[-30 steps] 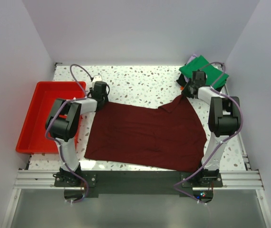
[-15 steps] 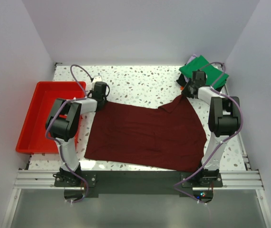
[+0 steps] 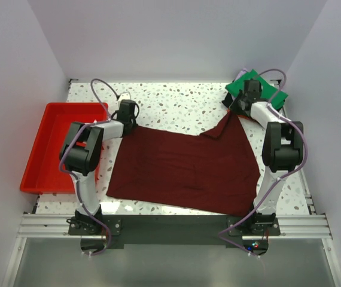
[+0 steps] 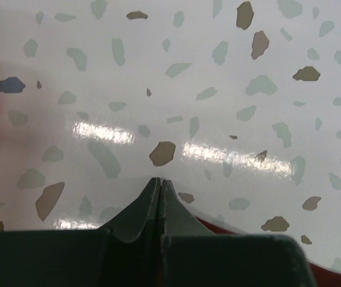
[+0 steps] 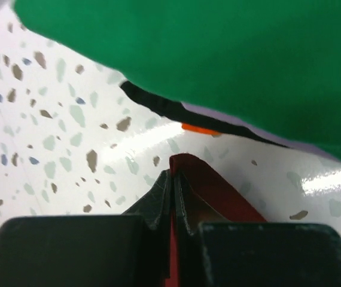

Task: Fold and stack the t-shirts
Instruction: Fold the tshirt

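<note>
Maroon t-shirt (image 3: 185, 167), soft and creased, is lying mid-frame. The right gripper (image 5: 173, 176) is clamping its upper-right corner beside the green t-shirt (image 5: 218, 60). The left gripper (image 4: 160, 184) is sitting closed at its upper-left corner.

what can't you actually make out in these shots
- Left wrist view: whether the left gripper has pinched the maroon shirt. Its own shut fingers cover the contact.
- Top view: the tips of the left gripper and the right gripper, hidden under their wrists.
- Right wrist view: the pile under the green shirt, which covers all but thin black, lavender and orange edges.
- Top view: part of the red tray, behind the left arm.
</note>
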